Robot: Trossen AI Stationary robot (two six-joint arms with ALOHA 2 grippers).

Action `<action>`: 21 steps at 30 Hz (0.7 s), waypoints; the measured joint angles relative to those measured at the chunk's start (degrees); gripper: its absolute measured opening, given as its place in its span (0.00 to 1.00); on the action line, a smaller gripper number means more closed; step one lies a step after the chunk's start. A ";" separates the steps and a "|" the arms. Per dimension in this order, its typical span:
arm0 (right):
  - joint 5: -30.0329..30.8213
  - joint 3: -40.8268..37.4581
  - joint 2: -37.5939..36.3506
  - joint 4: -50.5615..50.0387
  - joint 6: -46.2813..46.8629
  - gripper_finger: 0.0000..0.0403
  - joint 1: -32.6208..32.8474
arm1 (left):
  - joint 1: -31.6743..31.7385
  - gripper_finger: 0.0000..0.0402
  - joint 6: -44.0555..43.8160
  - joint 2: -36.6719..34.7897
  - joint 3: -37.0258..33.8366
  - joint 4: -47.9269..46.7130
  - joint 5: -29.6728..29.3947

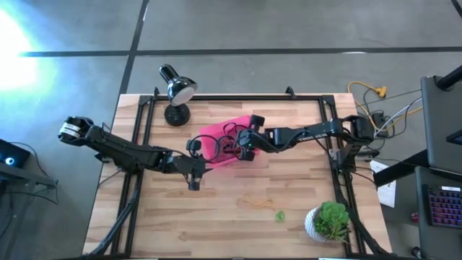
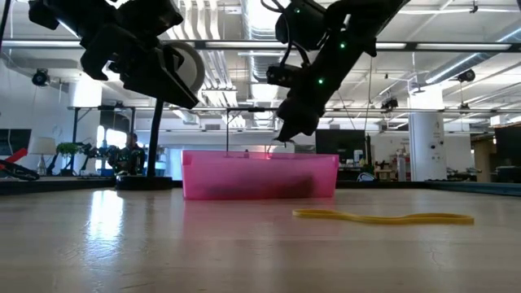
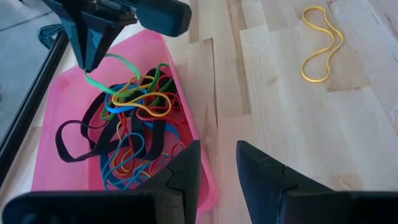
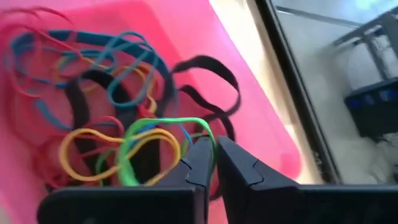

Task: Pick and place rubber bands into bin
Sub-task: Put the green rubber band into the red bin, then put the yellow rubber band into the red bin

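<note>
The high view is looking straight down on the whole table; the low view is peering level across it from board height toward the room; both wrist views are hovering close over the pink bin, near the centre of the high view, sharing it.

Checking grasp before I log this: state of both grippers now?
Left gripper: open, empty, beside the pink bin.
Right gripper: shut on a green rubber band, over the bin.
</note>
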 joint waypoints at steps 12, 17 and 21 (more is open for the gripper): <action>-5.73 0.17 -0.02 0.78 -0.07 0.26 -0.20 | 0.00 0.22 -0.01 0.00 -0.07 0.18 0.00; -9.65 0.57 -0.47 -1.65 -1.39 0.33 -0.03 | -0.01 0.22 -0.01 0.01 -0.07 0.18 -0.01; -15.59 0.92 -2.46 -6.55 -1.66 0.35 0.99 | -0.01 0.22 -0.01 0.00 -0.07 0.12 -0.01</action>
